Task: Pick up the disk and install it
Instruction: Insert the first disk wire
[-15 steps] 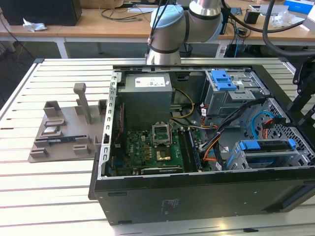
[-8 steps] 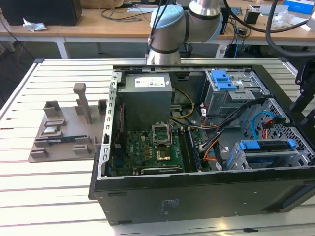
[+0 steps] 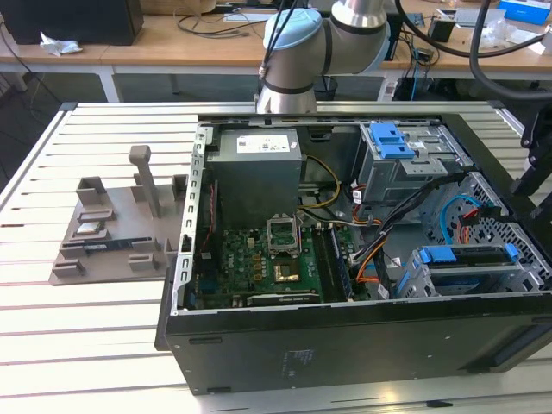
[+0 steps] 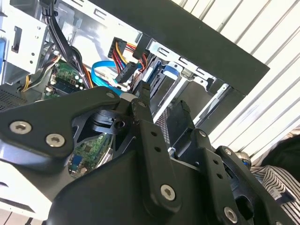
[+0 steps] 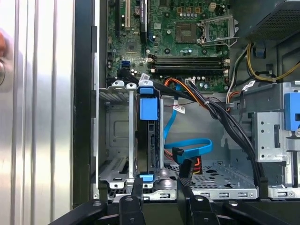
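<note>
One disk (image 5: 150, 140) stands edge-on in the grey metal drive cage (image 5: 112, 93), blue rails on its edges, just ahead of the pincer (image 5: 161, 190). Its black fingers (image 5: 137, 192) are spread and grasp nothing. The arm (image 3: 302, 43) bends over the open black computer case (image 3: 345, 345). A blue flat cable (image 5: 187, 145) and black wires (image 5: 220, 112) lie beside the cage, and the green motherboard (image 5: 183, 28) lies beyond.
</note>
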